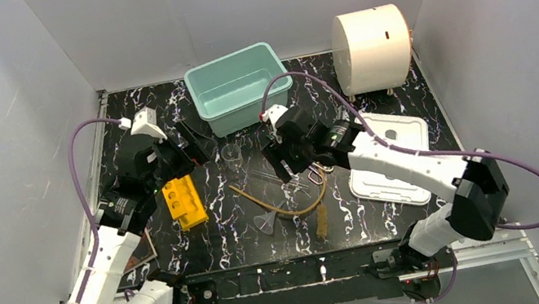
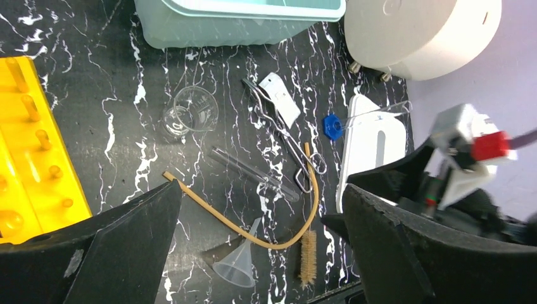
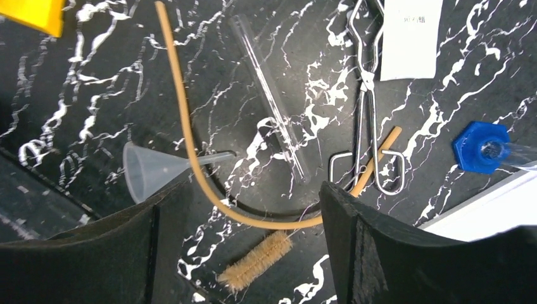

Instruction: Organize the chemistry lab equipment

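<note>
The lab items lie loose on the black marble table. In the left wrist view I see a clear beaker, metal tongs, a blue cap, a glass tube, a tan rubber tube, a clear funnel and a brown brush. My left gripper is open and empty, raised near the beaker. My right gripper is open and empty, hovering over the tan tube, the brush, the funnel, the glass tube and the tongs.
A teal bin stands at the back centre and a big white cylinder at the back right. A yellow rack sits by the left arm. A white lid lies on the right. A book lies at the near left.
</note>
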### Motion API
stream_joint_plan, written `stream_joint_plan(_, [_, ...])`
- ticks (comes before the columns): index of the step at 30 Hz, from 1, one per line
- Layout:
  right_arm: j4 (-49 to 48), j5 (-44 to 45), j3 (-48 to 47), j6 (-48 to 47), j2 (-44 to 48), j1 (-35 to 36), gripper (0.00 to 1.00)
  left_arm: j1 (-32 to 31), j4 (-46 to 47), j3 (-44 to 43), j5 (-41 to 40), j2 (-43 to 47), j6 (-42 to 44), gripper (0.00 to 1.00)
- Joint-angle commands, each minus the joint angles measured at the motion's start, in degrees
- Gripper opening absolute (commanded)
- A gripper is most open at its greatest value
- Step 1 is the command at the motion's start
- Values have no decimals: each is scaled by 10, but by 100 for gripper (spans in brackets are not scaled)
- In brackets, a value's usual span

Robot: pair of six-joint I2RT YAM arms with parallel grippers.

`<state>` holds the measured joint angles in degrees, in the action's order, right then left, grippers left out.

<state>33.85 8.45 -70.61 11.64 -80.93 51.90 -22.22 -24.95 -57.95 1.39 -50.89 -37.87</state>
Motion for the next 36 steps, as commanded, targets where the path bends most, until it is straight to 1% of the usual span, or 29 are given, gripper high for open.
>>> stream_joint_plan(1, [-74,22,14,-17,-42,-1,77,4,-18,-28,-40,0,7,98])
stream_joint_plan(3, [-75,21,10,-27,-74,-1,68,4,-16,-25,-40,1,8,98])
stream_joint_plan(5, [-76,22,5,-34,-100,-1,66,4,-16,-25,-40,2,9,98])
stream_joint_plan(12, [-91,9,6,-59,-167,-1,65,4,-11,-26,-16,-5,23,98])
stream_joint_plan(19, [-120,18,9,-74,-216,-2,64,4,-14,-26,-38,-2,14,98])
stream_joint_plan(21, [-127,19,8,-77,-229,-4,63,4,-14,-27,-39,-1,14,98])
stream_joint_plan(22, [-131,17,8,-79,-235,-5,61,4,-16,-27,-39,-1,14,98])
stream_joint_plan(26, [-130,-18,8,-105,-260,-11,47,4,-19,-24,-44,-1,9,98])
stream_joint_plan(29, [-124,-33,17,-132,-263,-12,43,4,-26,-29,-50,-2,3,98])
stream_joint_plan(33, [-126,-46,27,-161,-262,-13,41,4,-33,-28,-46,0,1,98])
stream_joint_plan(34, [-127,-49,29,-169,-264,-13,40,4,-35,-28,-45,1,0,98])
stream_joint_plan(36, [-129,-50,29,-183,-269,-13,34,4,-39,-24,-41,3,-5,98])
